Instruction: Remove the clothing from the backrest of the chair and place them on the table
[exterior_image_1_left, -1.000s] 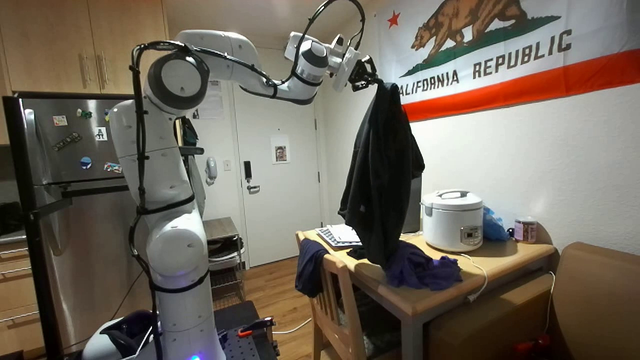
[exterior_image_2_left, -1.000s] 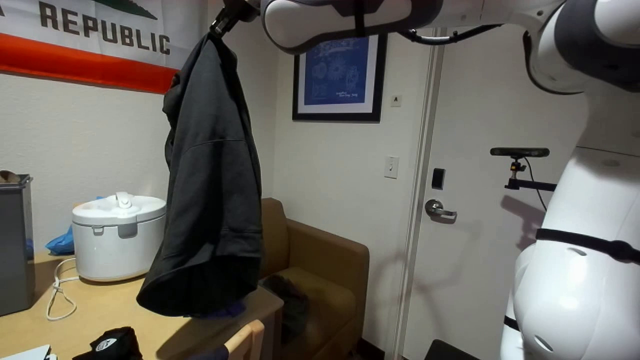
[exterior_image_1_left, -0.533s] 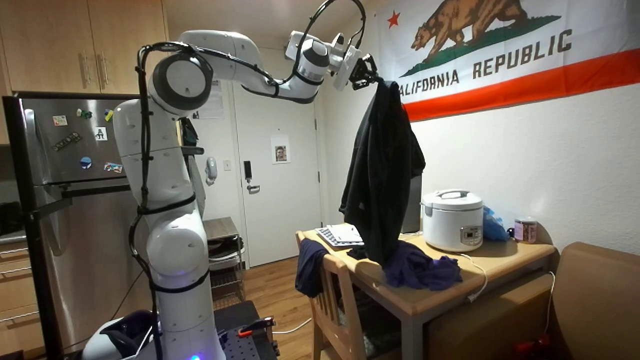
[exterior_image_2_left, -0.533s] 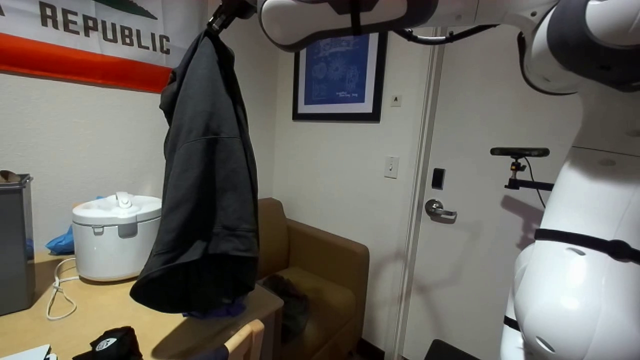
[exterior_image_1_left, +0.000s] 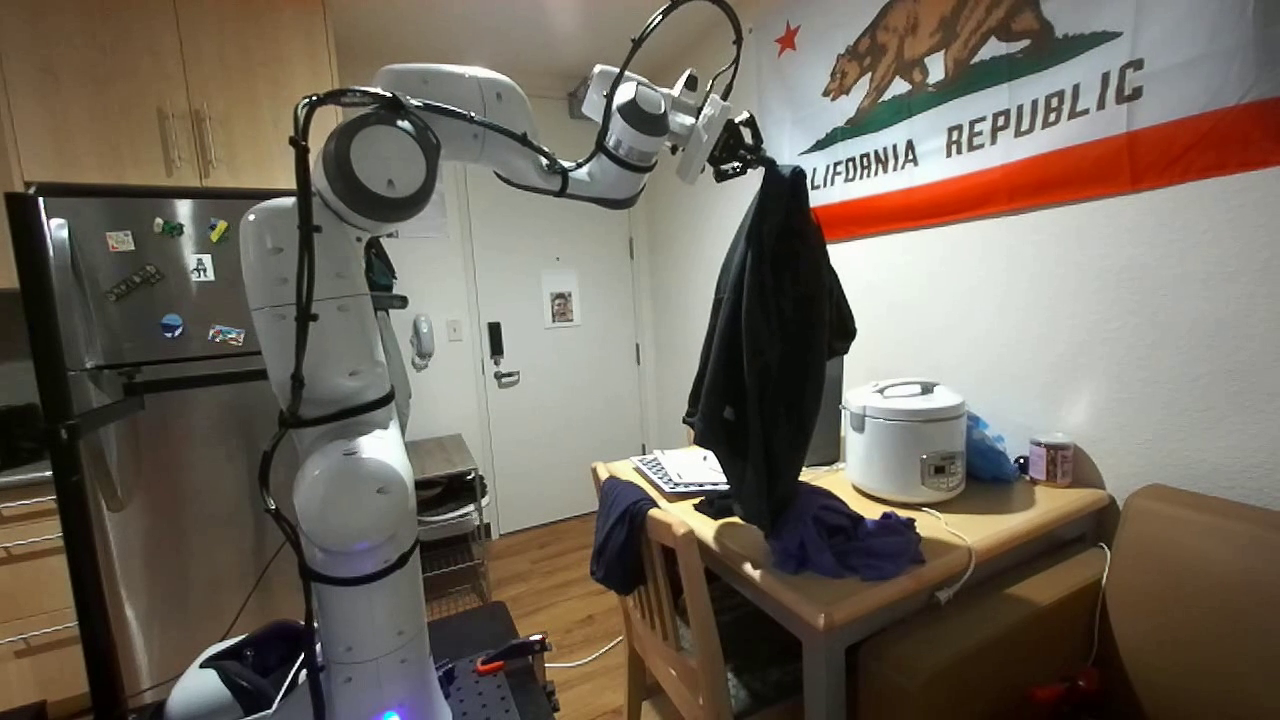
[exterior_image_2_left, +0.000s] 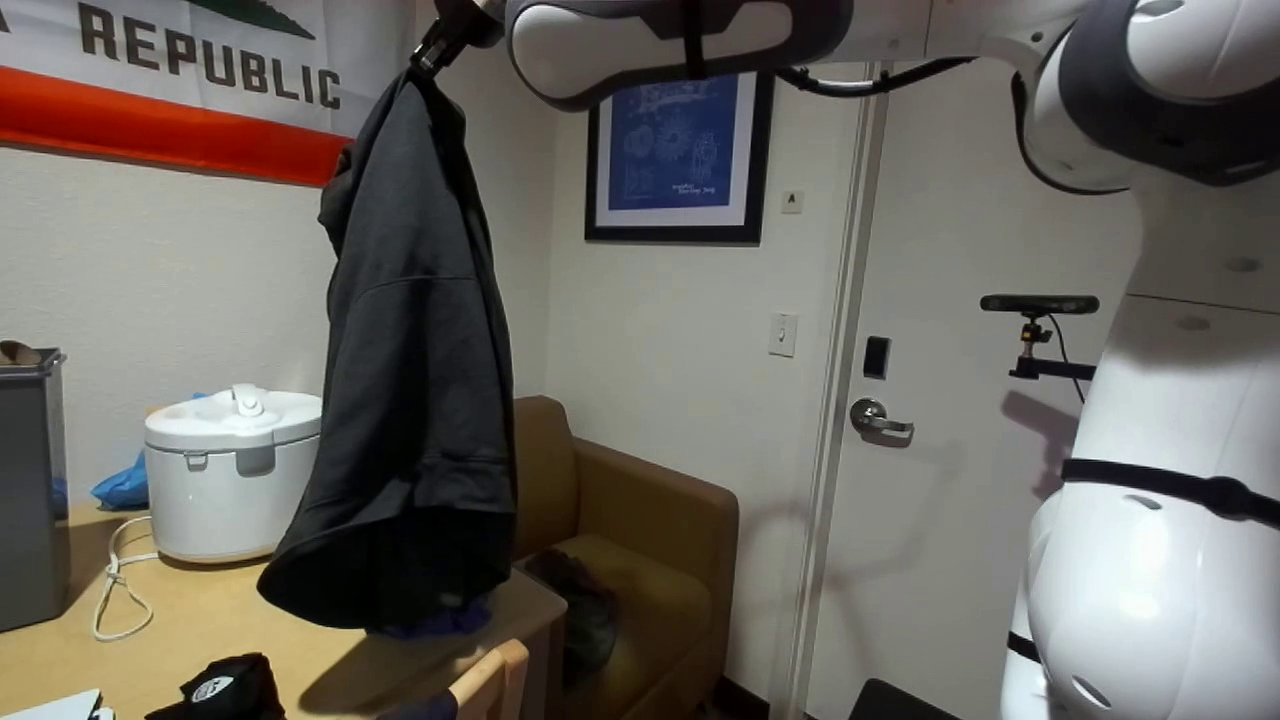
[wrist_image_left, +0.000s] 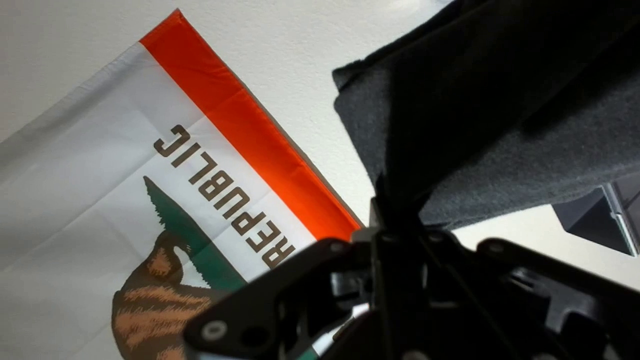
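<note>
Roughly halfway, I'd say. The black jacket (exterior_image_1_left: 768, 340) is off the wooden chair (exterior_image_1_left: 700, 600) and dangling over the worktop (exterior_image_1_left: 1005, 515), with my gripper (exterior_image_1_left: 766, 162) clamped tight on its top end. Can't tell if the hem touches the violet-blue cloth (exterior_image_1_left: 850, 540) below. Left to do: lay the black jacket down, then grab the navy garment (exterior_image_1_left: 620, 535) draped over the chair's back. Compared with a second ago, small stuff: my arm (exterior_image_1_left: 345, 345) leans a bit further toward the worktop, the jacket's shifted slightly with it, and the navy garment hasn't budged.
</note>
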